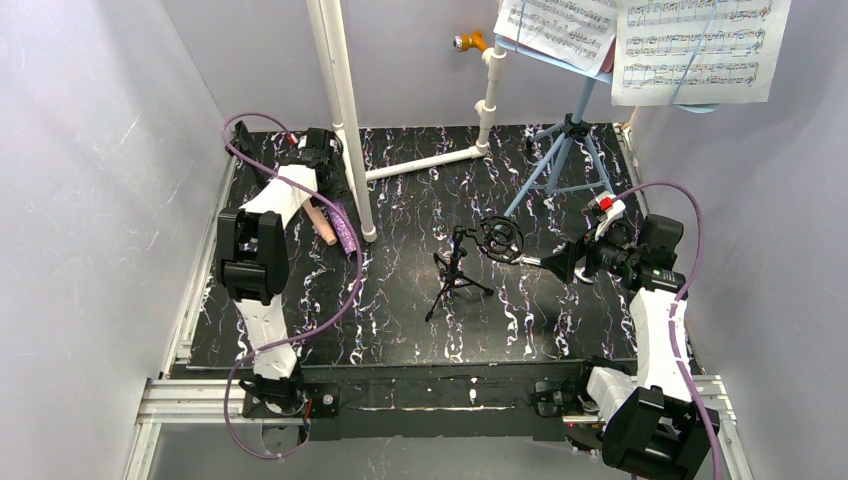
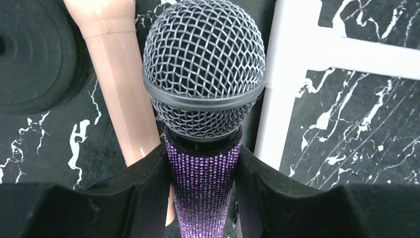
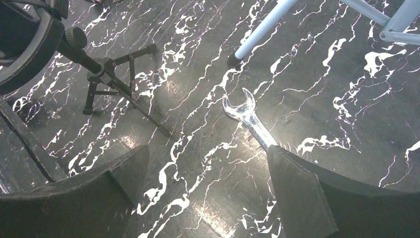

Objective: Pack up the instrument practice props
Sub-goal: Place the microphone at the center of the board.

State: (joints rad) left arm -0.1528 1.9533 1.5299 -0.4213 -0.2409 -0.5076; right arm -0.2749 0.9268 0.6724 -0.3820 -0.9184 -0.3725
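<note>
My left gripper is shut on the handle of the purple glitter microphone, just below its mesh head. From above, that gripper is at the back left and the purple microphone's handle sticks out toward the near side. The peach microphone lies beside it on the table. My right gripper stands open beside the round holder on the black mic tripod; nothing lies between its fingers. The light-blue music rack stands at the back right with sheet-music pages.
White plastic pipes rise next to the left gripper and run along the back of the table. A silver wrench lies just ahead of my right finger. A black round base sits left of the peach microphone. Walls close in on both sides.
</note>
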